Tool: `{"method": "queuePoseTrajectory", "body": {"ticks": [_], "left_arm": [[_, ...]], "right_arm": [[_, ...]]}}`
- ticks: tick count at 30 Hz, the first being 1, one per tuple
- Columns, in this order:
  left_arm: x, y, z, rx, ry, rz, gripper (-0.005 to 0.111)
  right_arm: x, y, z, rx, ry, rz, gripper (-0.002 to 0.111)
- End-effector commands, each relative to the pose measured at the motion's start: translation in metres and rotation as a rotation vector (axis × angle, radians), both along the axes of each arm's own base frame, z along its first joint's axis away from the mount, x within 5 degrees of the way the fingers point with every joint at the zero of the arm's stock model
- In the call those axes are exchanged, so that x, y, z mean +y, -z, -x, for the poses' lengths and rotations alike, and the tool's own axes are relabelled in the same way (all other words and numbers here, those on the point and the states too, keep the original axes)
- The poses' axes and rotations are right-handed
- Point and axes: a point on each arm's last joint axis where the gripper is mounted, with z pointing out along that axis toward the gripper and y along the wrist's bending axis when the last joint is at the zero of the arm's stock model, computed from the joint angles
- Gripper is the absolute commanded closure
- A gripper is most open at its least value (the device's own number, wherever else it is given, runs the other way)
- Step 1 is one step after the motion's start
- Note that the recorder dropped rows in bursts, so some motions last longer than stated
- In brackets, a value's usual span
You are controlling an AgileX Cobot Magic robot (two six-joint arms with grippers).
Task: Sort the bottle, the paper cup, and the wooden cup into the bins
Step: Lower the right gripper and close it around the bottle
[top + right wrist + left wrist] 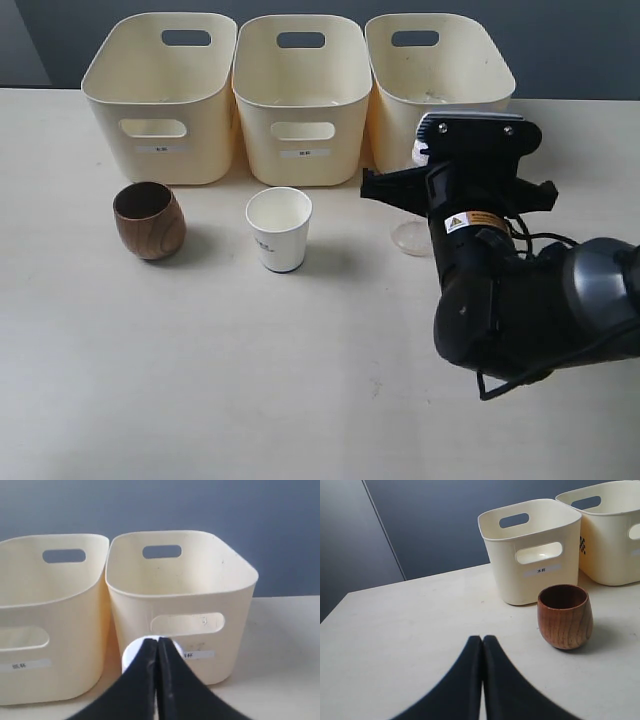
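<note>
wooden cup (149,220): round, brown, grainy, upright, left on the surface (200,380) | paper cup (279,229): white, upright, middle | bottle (413,232): clear, upright, behind right hand (158,645), fingers together | left hand (482,642) closed, holding nothing | bins (300,95): smooth cream

Exterior looks down on bins (300,95); wrist views sit low.

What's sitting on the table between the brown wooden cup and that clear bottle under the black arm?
The white paper cup stands between the wooden cup and the bottle, as the exterior view shows.
</note>
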Motion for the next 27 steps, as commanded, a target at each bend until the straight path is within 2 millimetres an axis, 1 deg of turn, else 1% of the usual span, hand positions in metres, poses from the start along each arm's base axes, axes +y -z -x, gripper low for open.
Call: {"method": "queuePoseTrajectory", "body": {"ticks": [1,2,3,4,5,6,7,8,9,10,12,19,21,27], "left_arm": [[0.0,0.0,0.0,-0.01,0.003,0.002,0.107],[0.0,0.0,0.0,-0.01,0.003,0.002,0.107],[0.0,0.0,0.0,-0.007,0.003,0.002,0.107],[0.0,0.0,0.0,-0.007,0.003,0.002,0.107],[0.0,0.0,0.0,-0.007,0.003,0.002,0.107],[0.0,0.0,0.0,-0.009,0.003,0.002,0.107],[0.0,0.0,0.0,-0.009,0.003,0.002,0.107],[0.0,0.0,0.0,-0.009,0.003,0.002,0.107],[0.0,0.0,0.0,-0.009,0.003,0.002,0.107],[0.0,0.0,0.0,-0.009,0.003,0.002,0.107],[0.0,0.0,0.0,-0.009,0.003,0.002,0.107],[0.0,0.0,0.0,-0.009,0.003,0.002,0.107],[0.0,0.0,0.0,-0.009,0.003,0.002,0.107],[0.0,0.0,0.0,-0.009,0.003,0.002,0.107]], "right_arm": [[-0.004,-0.028,0.002,-0.066,-0.018,0.051,0.109],[-0.004,-0.032,0.003,-0.078,-0.031,0.074,0.109],[-0.003,-0.036,0.004,-0.083,-0.043,0.113,0.105],[-0.004,-0.037,0.004,-0.079,-0.045,0.115,0.101],[-0.003,-0.036,0.004,-0.064,-0.049,0.116,0.086],[-0.003,-0.035,0.004,-0.052,-0.05,0.113,0.066],[-0.003,-0.034,0.004,-0.045,-0.055,0.113,0.047],[-0.003,-0.034,0.004,-0.041,-0.057,0.112,0.021],[-0.004,-0.034,0.004,-0.034,-0.046,0.107,0.005],[-0.006,-0.032,0.005,-0.017,-0.025,0.095,0.004],[-0.005,-0.029,0.005,0.009,-0.03,0.107,0.007],[-0.003,-0.03,0.004,-0.011,-0.047,0.123,0.007],[-0.005,-0.031,-0.001,-0.004,-0.036,0.111,0.007],[-0.016,-0.03,-0.023,0.113,-0.021,0.04,0.007]]}}
